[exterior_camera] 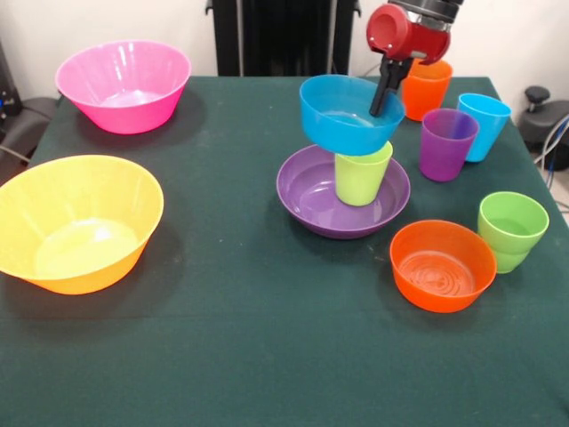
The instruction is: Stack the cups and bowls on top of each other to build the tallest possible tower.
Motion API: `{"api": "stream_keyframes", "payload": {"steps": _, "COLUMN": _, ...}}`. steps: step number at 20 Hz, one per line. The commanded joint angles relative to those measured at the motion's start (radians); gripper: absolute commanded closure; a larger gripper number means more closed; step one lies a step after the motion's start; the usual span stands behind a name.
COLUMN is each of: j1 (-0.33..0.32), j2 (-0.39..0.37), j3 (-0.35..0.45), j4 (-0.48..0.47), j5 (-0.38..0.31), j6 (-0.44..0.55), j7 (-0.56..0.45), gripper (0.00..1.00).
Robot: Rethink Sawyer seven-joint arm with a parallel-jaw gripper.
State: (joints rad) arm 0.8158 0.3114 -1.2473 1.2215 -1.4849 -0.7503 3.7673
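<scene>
The tower (345, 178) stands mid-table: wide purple bowl (307, 200) at the base, lime-yellow cup (362, 175) upright inside it, small blue bowl (342, 116) held just above the cup — tilted. Loose cups — orange (427, 87), purple (447, 142), light blue (484, 124), green (512, 229) — stand upright beside it; orange bowl (442, 264), pink bowl (124, 83) and yellow-orange bowl (76, 222) rest open-side up.

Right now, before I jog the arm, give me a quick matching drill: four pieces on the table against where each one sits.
Things:
1. lime-yellow cup
2. blue bowl
3. orange bowl
4. purple cup

Places:
A. beside the light blue cup
B. in the gripper above the lime-yellow cup, tilted
C. inside the purple bowl
D. next to the green cup

Pairs: 1-C, 2-B, 3-D, 4-A
</scene>
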Motion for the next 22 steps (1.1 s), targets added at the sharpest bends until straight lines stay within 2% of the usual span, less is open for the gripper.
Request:
{"api": "stream_keyframes", "payload": {"steps": 1, "j1": 0.006, "j2": -0.06, "j3": 0.186, "j4": -0.085, "j5": 0.046, "j6": -0.101, "j7": 0.18, "gripper": 1.0}}
{"api": "stream_keyframes", "payload": {"steps": 7, "j1": 0.006, "j2": -0.093, "j3": 0.203, "j4": -0.073, "j5": 0.042, "j6": -0.108, "j7": 0.166, "gripper": 1.0}}
{"api": "stream_keyframes", "payload": {"steps": 16, "j1": 0.022, "j2": -0.013, "j3": 0.165, "j4": -0.083, "j5": -0.038, "j6": -0.129, "j7": 0.275, "gripper": 1.0}}
{"api": "stream_keyframes", "payload": {"steps": 22, "j1": 0.021, "j2": 0.007, "j3": 0.164, "j4": -0.091, "j5": -0.05, "j6": -0.14, "j7": 0.28, "gripper": 1.0}}
